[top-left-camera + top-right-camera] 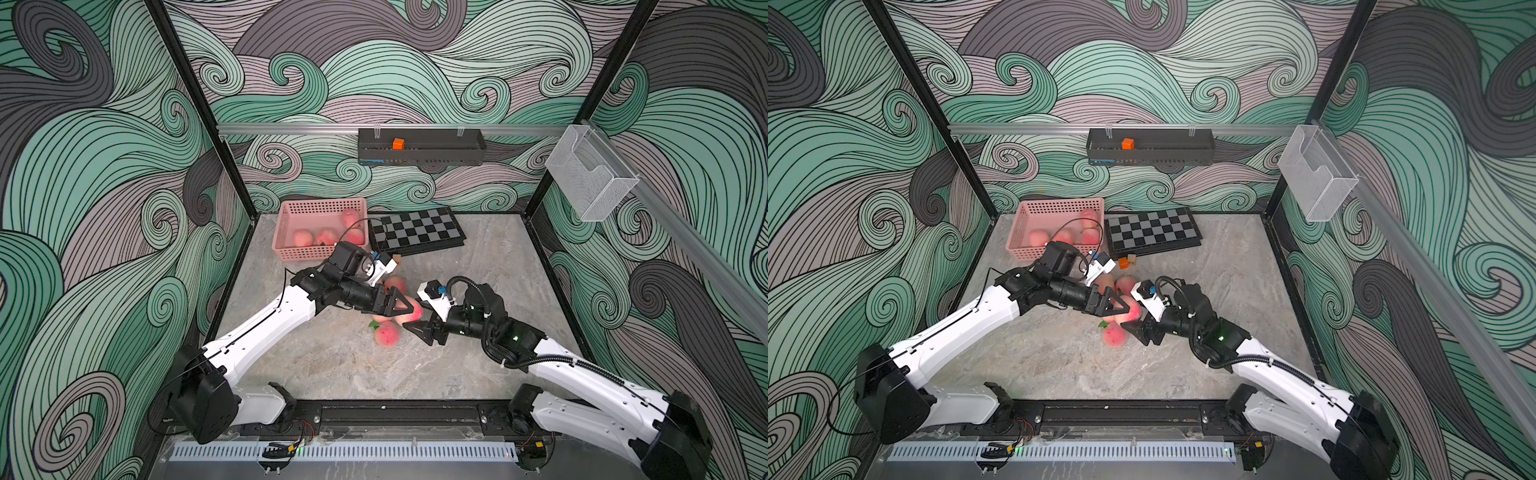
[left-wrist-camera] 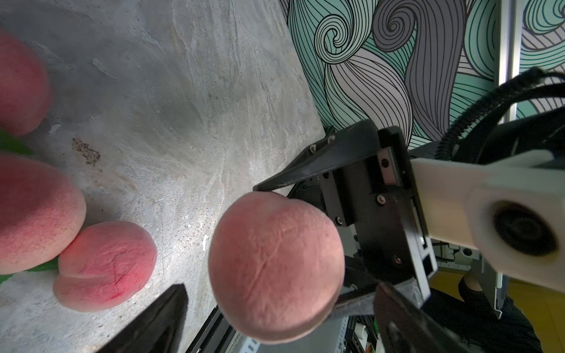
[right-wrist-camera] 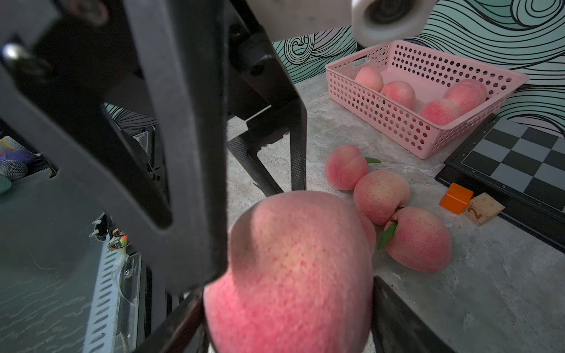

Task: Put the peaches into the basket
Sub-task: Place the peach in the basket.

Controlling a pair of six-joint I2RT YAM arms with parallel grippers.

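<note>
A pink peach [image 1: 409,312] hangs above the table's middle, between both grippers. My right gripper [image 3: 287,287] is shut on it, its fingers pressing opposite sides. My left gripper [image 2: 279,287] stands open around the same peach [image 2: 275,269], with a gap at one finger [image 2: 159,318]. Several more peaches [image 3: 380,197] lie on the table just beyond it. The pink basket [image 1: 291,249] stands at the back left with several peaches [image 3: 397,93] inside.
A folded chessboard [image 1: 415,230] lies right of the basket, with an orange cube [image 3: 455,198] and a wooden tile [image 3: 483,209] before it. A black wall tray [image 1: 419,156] and a clear mesh holder [image 1: 590,174] hang on the walls.
</note>
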